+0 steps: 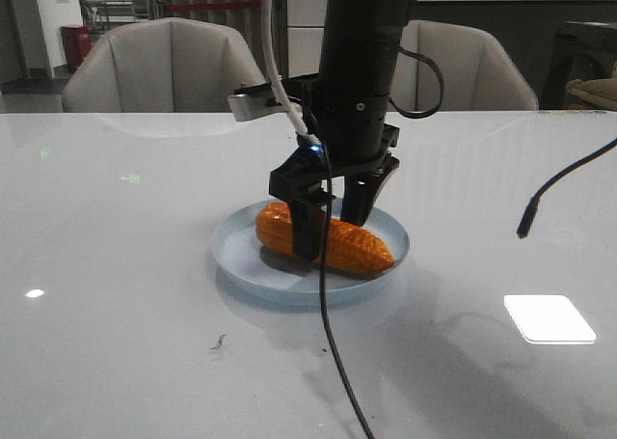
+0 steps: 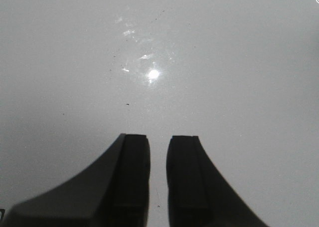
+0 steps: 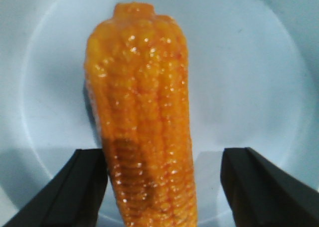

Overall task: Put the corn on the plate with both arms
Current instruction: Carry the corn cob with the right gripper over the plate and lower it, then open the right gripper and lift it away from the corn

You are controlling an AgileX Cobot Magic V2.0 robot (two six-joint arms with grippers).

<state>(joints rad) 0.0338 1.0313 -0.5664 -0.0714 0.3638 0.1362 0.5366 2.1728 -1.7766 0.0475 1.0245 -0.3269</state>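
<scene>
The glossy orange corn (image 1: 359,247) lies on its side in the pale blue plate (image 1: 231,253) at the middle of the table. My right gripper (image 1: 333,232) reaches straight down over it, open, one finger on each side of the cob. In the right wrist view the corn (image 3: 139,97) lies lengthwise on the plate (image 3: 249,87) between the spread fingers of the gripper (image 3: 164,187). One finger is against the cob and the other stands clear of it. My left gripper (image 2: 158,177) is empty over bare table, its jaws only a thin gap apart. It does not show in the front view.
A black cable (image 1: 333,362) hangs from the right arm down to the table's front edge. Another black cable end (image 1: 536,203) dangles at the right. Two grey chairs (image 1: 164,68) stand behind the table. The tabletop is glossy white.
</scene>
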